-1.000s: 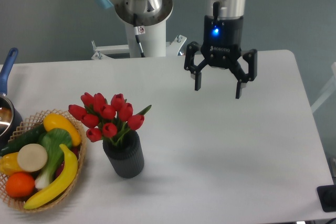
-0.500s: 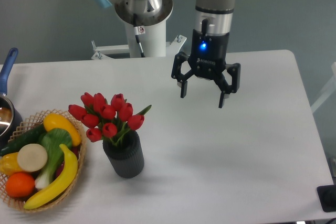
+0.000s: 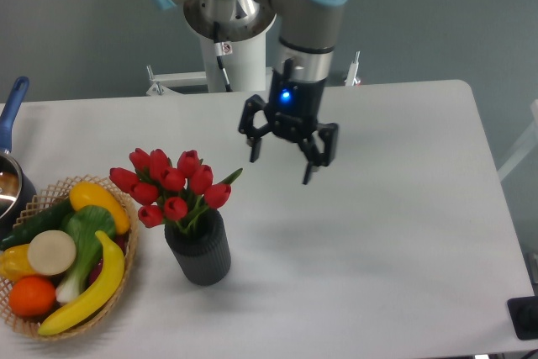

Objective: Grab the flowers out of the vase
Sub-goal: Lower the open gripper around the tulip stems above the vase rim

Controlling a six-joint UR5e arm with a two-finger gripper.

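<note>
The flowers (image 3: 172, 184), a bunch of red closed tulips with green leaves, stand in the dark ribbed vase (image 3: 200, 252) at the table's front left. My gripper (image 3: 281, 169) hangs open above the table, up and to the right of the bunch, with nothing between its fingers. Its left fingertip (image 3: 253, 155) is a short way from the nearest leaf tip. A blue light glows on the gripper body.
A wicker basket (image 3: 126, 208) of fruit and vegetables sits just left of the vase. A pot with a blue handle (image 3: 12, 111) is at the far left edge. The robot base (image 3: 229, 56) stands behind the table. A dark object (image 3: 524, 317) sits at the front right corner.
The gripper has moved left and slightly down toward the flowers and has tilted. It stays open. Flowers and vase have not moved.
</note>
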